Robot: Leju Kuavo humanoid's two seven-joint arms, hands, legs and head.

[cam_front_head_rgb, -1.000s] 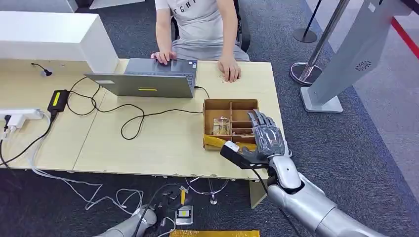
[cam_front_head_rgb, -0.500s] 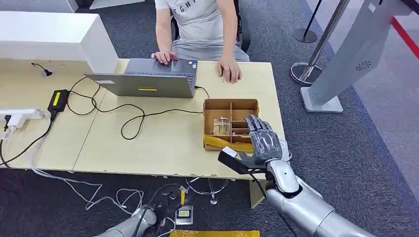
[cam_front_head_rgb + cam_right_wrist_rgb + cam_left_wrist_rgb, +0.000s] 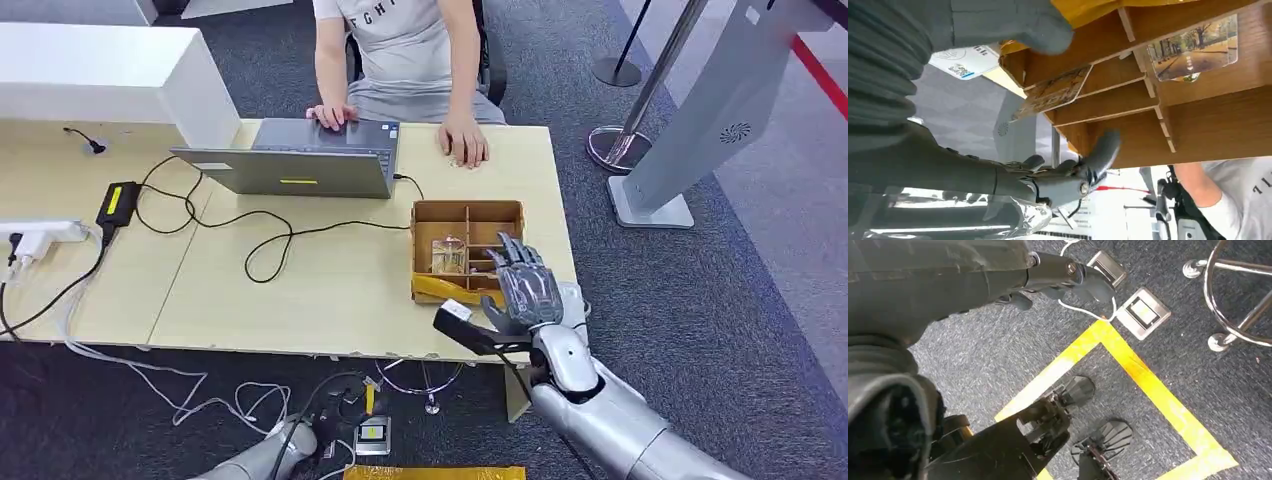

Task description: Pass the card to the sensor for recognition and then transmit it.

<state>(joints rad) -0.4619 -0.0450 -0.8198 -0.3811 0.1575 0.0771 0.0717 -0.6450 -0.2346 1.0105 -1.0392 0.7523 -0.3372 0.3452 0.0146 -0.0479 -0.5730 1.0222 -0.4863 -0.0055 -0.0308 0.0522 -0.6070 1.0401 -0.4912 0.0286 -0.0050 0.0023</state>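
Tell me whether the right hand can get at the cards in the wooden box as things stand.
Probably yes. The right hand hangs open over the wooden box at the table's near edge, its fingers spread by the slots, and nothing covers the cards there.

Brown wooden box (image 3: 468, 212), tree-lined photo card (image 3: 1194, 48), grey laptop (image 3: 300, 168), pale table (image 3: 300, 290).

Silver right arm (image 3: 620, 425) with smooth rounded shells, grey many-fingered right hand (image 3: 528, 290) with segmented metallic fingers, thick grey thumb, black cable along the wrist, grey ribbed cover behind the left hand (image 3: 1048, 275)
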